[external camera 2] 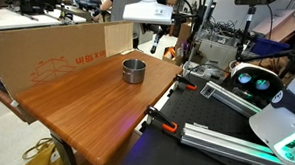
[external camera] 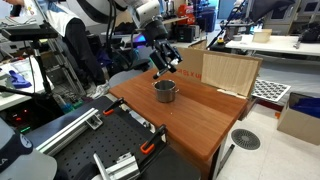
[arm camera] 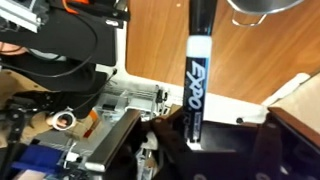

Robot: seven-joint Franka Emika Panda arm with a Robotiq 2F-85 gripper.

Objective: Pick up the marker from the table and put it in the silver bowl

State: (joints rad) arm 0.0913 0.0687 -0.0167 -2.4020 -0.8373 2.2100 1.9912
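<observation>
My gripper (arm camera: 195,140) is shut on the marker (arm camera: 197,70), a dark Expo pen that sticks out from between the fingers. The silver bowl (arm camera: 262,8) shows only as a rim at the top edge of the wrist view, beyond the marker's far end. In both exterior views the bowl (external camera: 165,91) (external camera 2: 134,70) stands upright on the reddish-brown table (external camera: 205,118) (external camera 2: 91,105). The gripper (external camera: 164,60) hangs above the table, roughly over the bowl. In an exterior view the gripper (external camera 2: 157,38) is partly lost against the clutter; the marker is small but can be made out there.
A wooden panel (external camera: 231,72) stands upright on the table beside the bowl, at one end of a cardboard wall (external camera 2: 59,51). Clamps (external camera: 150,137) (external camera 2: 162,122) grip the table's edge. Silver rails and cables (arm camera: 60,100) lie beside the table.
</observation>
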